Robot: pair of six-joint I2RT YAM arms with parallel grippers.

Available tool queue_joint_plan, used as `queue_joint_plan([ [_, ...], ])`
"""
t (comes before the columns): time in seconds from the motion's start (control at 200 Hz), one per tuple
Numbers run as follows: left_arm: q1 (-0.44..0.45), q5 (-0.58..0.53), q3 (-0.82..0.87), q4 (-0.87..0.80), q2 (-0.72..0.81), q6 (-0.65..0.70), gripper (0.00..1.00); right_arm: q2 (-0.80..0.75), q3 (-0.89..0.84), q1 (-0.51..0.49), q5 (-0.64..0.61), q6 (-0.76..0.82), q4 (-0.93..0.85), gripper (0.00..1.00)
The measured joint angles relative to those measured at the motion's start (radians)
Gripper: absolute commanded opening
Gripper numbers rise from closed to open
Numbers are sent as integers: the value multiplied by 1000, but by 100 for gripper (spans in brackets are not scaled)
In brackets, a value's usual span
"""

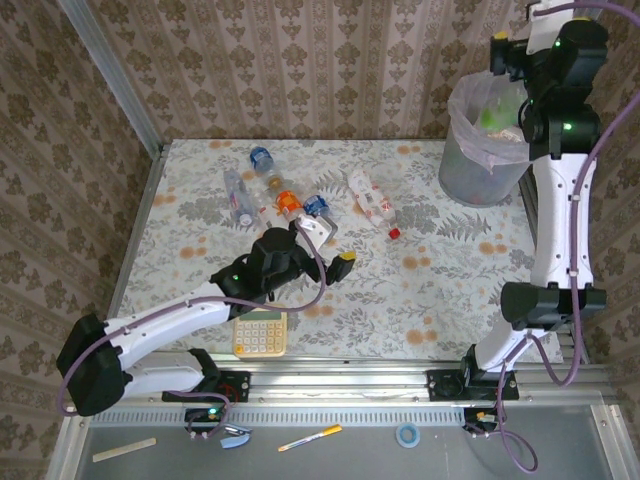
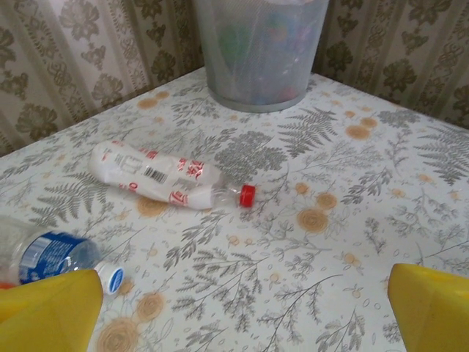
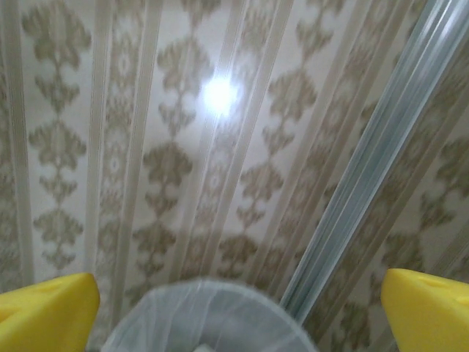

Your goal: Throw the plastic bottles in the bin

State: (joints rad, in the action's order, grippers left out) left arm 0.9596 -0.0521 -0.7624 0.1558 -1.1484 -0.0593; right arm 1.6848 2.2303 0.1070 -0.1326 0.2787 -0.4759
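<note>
Several plastic bottles lie on the flowered table: a white one with red label and red cap (image 1: 370,200) (image 2: 157,176), a blue-labelled one (image 1: 315,205) (image 2: 51,257), an orange-labelled one (image 1: 285,200) and two clear ones (image 1: 262,160) (image 1: 238,197). My left gripper (image 1: 332,245) (image 2: 242,308) hovers open just right of the blue-labelled bottle, with bare table between its yellow fingers (image 2: 51,312). The grey bin (image 1: 485,140) (image 2: 256,59) stands at the far right, with a green bottle (image 1: 490,115) inside. My right gripper (image 1: 508,58) (image 3: 238,312) is open above the bin's liner rim (image 3: 212,315), holding nothing.
A yellow calculator (image 1: 260,332) lies at the near edge beside the left arm. Patterned walls close the table at the back and left. A metal corner post (image 3: 374,183) rises just behind the bin.
</note>
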Motion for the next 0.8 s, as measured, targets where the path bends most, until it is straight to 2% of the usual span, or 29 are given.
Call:
queue_joint_plan([
  [0.175, -11, -24, 5, -22, 56, -18, 100, -27, 0, 0, 1, -26, -43, 100],
  [0.385, -28, -50, 14, -35, 97, -48, 100, -131, -28, 0, 22, -45, -38, 100],
  [0.64, -63, -93, 14, -118, 135, -106, 100, -207, -81, 0, 125, -83, -26, 100],
  [0.8, -101, -137, 15, -192, 154, -159, 100, -275, -210, 0, 235, -113, 20, 100],
])
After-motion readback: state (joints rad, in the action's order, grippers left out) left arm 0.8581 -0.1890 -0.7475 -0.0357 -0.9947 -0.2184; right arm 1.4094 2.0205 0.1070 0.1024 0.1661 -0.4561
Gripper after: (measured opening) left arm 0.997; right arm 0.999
